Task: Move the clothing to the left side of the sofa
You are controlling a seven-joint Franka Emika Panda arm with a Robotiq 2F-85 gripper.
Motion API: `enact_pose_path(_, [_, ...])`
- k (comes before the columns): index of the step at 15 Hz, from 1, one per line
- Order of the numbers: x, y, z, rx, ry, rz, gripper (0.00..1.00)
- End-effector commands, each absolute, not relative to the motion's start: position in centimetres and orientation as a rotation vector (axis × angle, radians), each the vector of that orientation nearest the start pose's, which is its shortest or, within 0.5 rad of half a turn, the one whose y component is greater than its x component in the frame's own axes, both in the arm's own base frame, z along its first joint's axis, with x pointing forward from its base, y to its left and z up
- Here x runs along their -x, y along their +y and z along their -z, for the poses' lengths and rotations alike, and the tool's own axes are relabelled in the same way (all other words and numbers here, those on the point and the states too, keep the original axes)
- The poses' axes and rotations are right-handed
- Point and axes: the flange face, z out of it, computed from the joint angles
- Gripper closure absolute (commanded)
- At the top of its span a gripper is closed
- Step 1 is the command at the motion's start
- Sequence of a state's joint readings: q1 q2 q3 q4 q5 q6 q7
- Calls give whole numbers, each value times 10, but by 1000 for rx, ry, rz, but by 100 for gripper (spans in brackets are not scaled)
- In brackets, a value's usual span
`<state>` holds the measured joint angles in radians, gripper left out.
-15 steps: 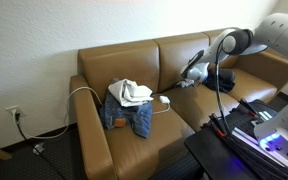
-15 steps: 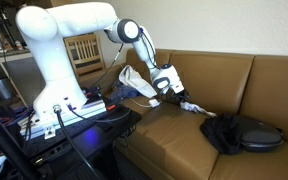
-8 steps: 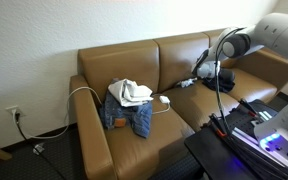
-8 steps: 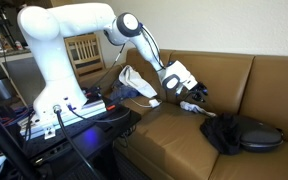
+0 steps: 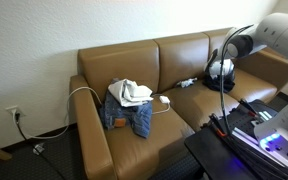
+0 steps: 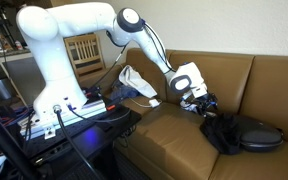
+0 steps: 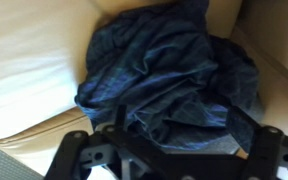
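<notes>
Wrist view is filled by the dark top [image 7: 169, 75], a crumpled navy-black heap on the seat where the cushion meets the sofa's [image 5: 114, 62] back. The hand [image 7: 169, 152] hovers just above it, released: its two fingers stand wide apart at the bottom of the frame with nothing between them, and I cannot tell whether they touch the cloth. In an exterior view the top [image 6: 234, 132] lies across the seam between the middle seat and one end seat, with the hand [image 6: 201, 100] poised just over its near edge.

The other garments are well apart from it. The jeans [image 5: 124, 118] lie spread on the opposite end seat, close to the sofa's backrest and beside its arm, and the shirt [image 5: 132, 93] sits bunched on top of them. A thin white cable [image 5: 81, 92] arcs over that arm and crosses the seat next to this pile.

By my reading, the jeans and shirt are already gathered at one end of the sofa, which I take to be the target side, so that part looks done. The dark top is what remains: it has yet to be gripped, lifted and carried across the middle seat to join the pile. That puts the task somewhat past halfway.

No brand, label or writing can be read on the garments, the sofa or the robot in any view.
</notes>
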<state>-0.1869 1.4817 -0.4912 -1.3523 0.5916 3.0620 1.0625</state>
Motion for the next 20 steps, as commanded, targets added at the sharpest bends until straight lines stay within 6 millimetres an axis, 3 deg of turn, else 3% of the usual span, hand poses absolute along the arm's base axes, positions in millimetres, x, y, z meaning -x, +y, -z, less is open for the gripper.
enact_pose_path(1, [-543, -414, 83, 1800, 2666, 547, 0])
enact_pose_path(9, [-542, -405, 118, 1425, 2806, 120, 0])
enact_pose_path(20, [-511, -420, 139, 1137, 3053, 139, 0])
